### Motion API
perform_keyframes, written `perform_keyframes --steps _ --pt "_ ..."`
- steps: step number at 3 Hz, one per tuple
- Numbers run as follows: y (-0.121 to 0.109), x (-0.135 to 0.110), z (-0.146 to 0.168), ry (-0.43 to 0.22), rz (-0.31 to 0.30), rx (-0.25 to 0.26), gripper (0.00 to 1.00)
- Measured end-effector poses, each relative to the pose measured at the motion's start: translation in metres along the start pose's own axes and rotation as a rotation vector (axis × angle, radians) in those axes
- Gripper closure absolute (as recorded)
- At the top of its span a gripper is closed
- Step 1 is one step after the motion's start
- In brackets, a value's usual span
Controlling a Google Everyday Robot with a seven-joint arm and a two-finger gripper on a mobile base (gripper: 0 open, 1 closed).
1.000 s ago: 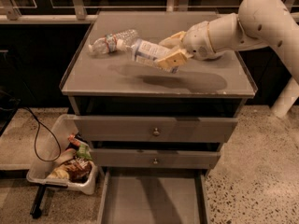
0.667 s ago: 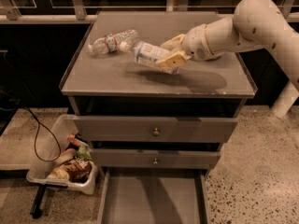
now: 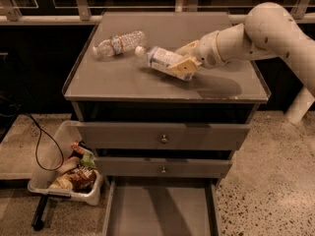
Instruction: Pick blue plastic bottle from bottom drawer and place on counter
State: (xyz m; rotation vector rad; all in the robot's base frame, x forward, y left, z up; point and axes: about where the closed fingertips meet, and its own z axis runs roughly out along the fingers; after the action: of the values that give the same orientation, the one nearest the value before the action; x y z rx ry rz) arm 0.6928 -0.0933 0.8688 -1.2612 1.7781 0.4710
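Grey counter point(image 3: 123, 85): two bottles point(image 3: 119, 43), gripper point(image 3: 183, 66) clasping blue bottle point(image 3: 161, 59).

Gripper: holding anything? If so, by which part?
Yes. The gripper grips the blue plastic bottle at its base end, white cap pointing away from it, above the counter.

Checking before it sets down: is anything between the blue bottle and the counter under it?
Nothing visible. The claw holds the blue plastic bottle tilted over bare counter; the crinkled bottle lies apart, further back-left.
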Motion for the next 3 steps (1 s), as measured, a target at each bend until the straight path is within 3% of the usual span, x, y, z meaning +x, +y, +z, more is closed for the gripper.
perform_keyframes --steps 3 --pt "-0.0001 -0.0001 0.0007 -0.001 0.001 0.001 0.35"
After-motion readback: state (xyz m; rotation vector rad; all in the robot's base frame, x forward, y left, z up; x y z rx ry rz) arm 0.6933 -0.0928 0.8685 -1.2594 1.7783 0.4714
